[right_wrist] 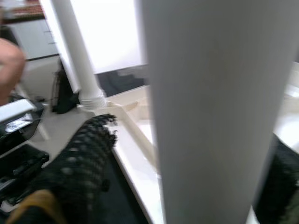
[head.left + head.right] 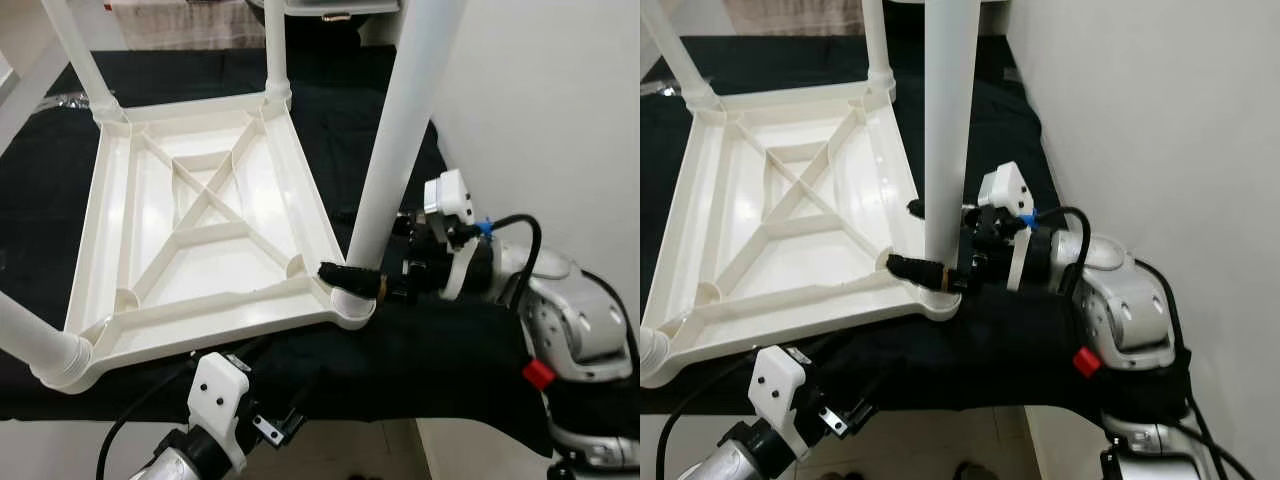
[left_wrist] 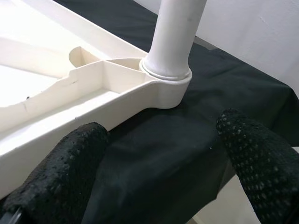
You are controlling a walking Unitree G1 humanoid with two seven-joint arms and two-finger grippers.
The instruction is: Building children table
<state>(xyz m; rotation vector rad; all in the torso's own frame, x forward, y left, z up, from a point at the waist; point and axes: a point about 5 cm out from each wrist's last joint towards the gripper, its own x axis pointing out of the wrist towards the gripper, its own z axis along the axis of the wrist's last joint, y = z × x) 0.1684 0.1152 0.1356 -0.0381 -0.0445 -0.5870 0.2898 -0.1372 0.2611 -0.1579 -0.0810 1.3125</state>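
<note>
**Right tool open around the near-right leg of the upturned table**

Nearest to me in the left eye view is my left tool [image 2: 262, 425], low at the front edge of the black-draped desk [image 2: 430, 350], its white wrist housing just under the cloth line; from here I cannot tell how its fingers stand. Above it the white children's table [image 2: 205, 230] lies upside down on the cloth, ribbed underside facing up, legs rising from its corners. My right tool [image 2: 372, 262] reaches in from the right and has its fingers open around the near-right leg [image 2: 395, 140] just above its corner socket [image 2: 350, 305], one black finger across the front of the tube.

From the right eye view I see the same thing: right tool [image 2: 930, 243] with a finger on either side of the leg [image 2: 947, 110], and the silver right arm [image 2: 1120, 310] resting over the cloth beside the white wall.

Left wrist view: my two black fingers [image 3: 60, 172] stand well apart with nothing between them but black cloth; ahead sits the table's corner with a leg [image 3: 175, 32] seated in its socket.

Right wrist view: the near-right leg [image 1: 205, 107] fills the near field, one finger [image 1: 81, 158] along its side, the table frame and another leg [image 1: 77, 56] blurred behind.
</note>
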